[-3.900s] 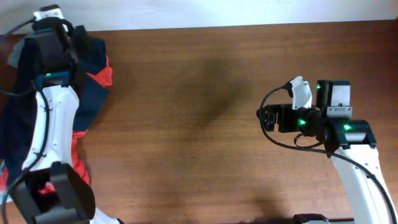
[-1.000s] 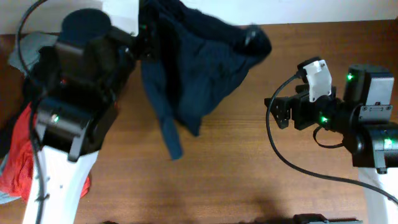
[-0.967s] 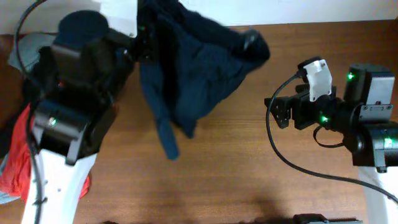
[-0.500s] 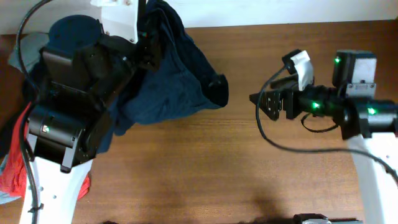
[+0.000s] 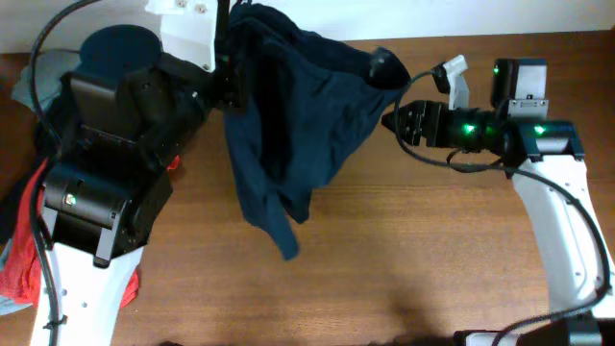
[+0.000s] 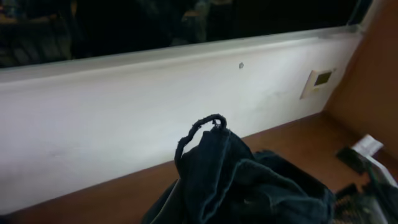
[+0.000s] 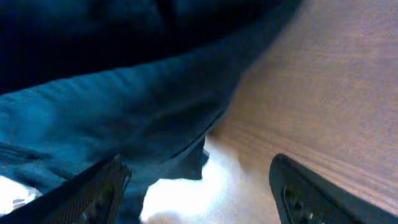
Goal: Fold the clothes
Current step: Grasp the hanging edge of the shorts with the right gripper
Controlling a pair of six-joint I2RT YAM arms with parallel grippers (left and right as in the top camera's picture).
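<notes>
The clothes (image 5: 288, 125), a large navy garment, hang bunched and wrinkled from my left gripper (image 5: 229, 86) over the table's back left. A tail of them reaches down to the table top. The left fingers are hidden by the arm and the fabric. In the left wrist view the clothes (image 6: 249, 186) and a small loop on them show. My right gripper (image 5: 392, 122) points left at the clothes' right corner. In the right wrist view it (image 7: 199, 168) stands open, with an edge of the clothes (image 7: 124, 112) lying across the left finger (image 7: 93, 190).
A red shirt (image 5: 24, 259) and other dark and grey cloth (image 5: 24, 82) lie piled at the table's left edge behind my left arm. The wooden table (image 5: 432, 250) runs to a white wall (image 6: 124, 112) at the back.
My right gripper has moved left and back to the clothes' right corner, its jaws somewhat narrower. The left arm still holds the clothes up, and they have swung and hang longer.
</notes>
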